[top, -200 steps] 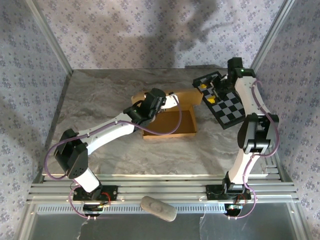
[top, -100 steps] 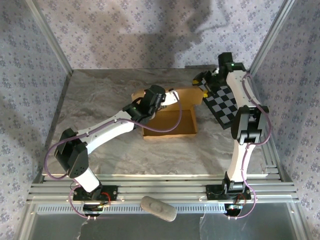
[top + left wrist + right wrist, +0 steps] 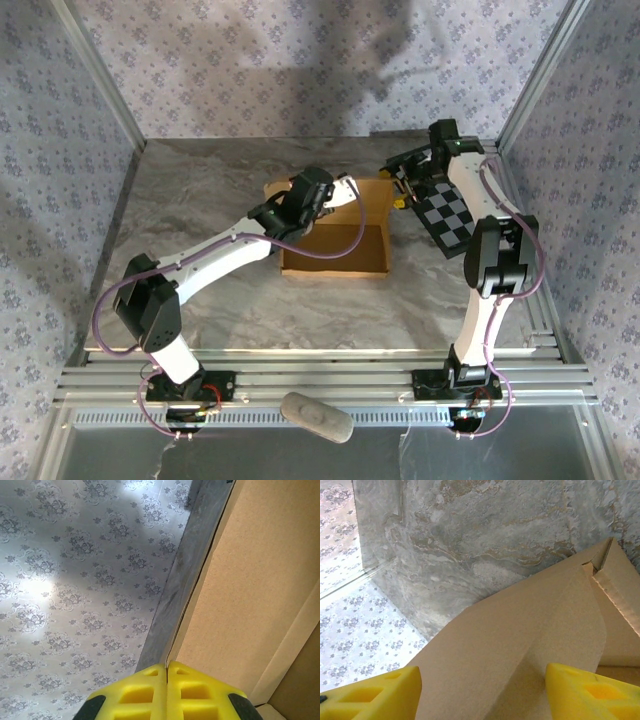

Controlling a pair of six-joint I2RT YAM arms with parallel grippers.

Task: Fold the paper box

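Closed left hand (image 3: 166, 667) braces the box (image 3: 335, 248) at 12 o'clock; open right hand (image 3: 481, 676) straddles its 2 o'clock flap (image 3: 520, 625) for folding.

No readable text, labels, brands or numbers on the plain paper box (image 3: 345, 235) or elsewhere

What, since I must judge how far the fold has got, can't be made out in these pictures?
- Top external: the left arm covers the paper box at its far-left corner, so the flaps there are hidden.
- Left wrist: the shut left gripper sits beside the box's wall; how much of the wall's edge the fingertips pinch is hidden between them.
- Right wrist: the open right gripper faces a flap; whether its fingers touch it is unclear.
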